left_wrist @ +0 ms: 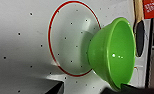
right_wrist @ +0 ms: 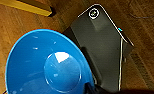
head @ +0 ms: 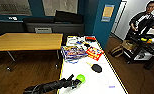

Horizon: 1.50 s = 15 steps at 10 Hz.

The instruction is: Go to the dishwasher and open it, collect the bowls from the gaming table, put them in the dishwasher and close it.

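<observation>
My left end effector is clamped on the rim of the lime green bowl, a smooth glossy plastic cup shape raised off the white worktop. Through the left wrist camera the bowl hangs over a thin red ring printed on the speckled matte surface. My right end effector grips the blue bowl at its edge; it is shiny, round and deeper, held over wood-grain floor beside the robot's dark base. Farther up the worktop lie a black paddle and colourful flat packets
</observation>
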### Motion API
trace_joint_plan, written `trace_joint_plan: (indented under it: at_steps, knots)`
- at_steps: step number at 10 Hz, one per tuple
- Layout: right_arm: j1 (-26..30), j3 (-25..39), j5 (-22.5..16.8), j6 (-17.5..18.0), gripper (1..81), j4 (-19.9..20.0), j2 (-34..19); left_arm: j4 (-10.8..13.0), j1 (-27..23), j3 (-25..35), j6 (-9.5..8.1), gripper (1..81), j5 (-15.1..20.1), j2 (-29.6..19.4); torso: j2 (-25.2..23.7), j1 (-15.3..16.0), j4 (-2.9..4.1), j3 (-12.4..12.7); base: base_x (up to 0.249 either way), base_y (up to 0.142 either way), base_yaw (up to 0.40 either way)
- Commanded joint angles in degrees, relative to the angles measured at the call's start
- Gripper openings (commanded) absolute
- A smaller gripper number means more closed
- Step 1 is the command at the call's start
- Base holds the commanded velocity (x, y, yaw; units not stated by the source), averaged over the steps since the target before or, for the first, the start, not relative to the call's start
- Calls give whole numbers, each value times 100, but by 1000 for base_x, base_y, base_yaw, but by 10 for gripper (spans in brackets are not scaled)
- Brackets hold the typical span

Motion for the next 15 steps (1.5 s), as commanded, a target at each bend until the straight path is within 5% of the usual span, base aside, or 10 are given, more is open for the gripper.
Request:
trace_joint_plan:
  at_steps: [1,3,4,8,10,15]
  knots:
    - [194,71,-311,-9,10,-105,-230,59,-662,-16,21,811,233,122,0,0,0,0,0,0,0]
    - [186,62,-311,-9,10,-105,-230,165,-618,-51,12,811,242,167,0,0,0,0,0,0,0]
    - [195,62,-311,-9,10,-105,-230,348,-566,-51,12,10,434,219,0,0,0,0,0,0,0]
    - [204,-17,-372,-9,10,-105,-168,798,-294,-280,20,10,576,273,0,0,0,2,0,0,0]
    - [204,-17,-382,-9,10,-105,-168,833,-284,-43,82,10,523,202,0,-2,0,2,0,0,0]
    - [230,0,-390,-9,10,-105,-168,1693,-618,2544,153,10,506,-780,0,0,0,2,0,0,0]
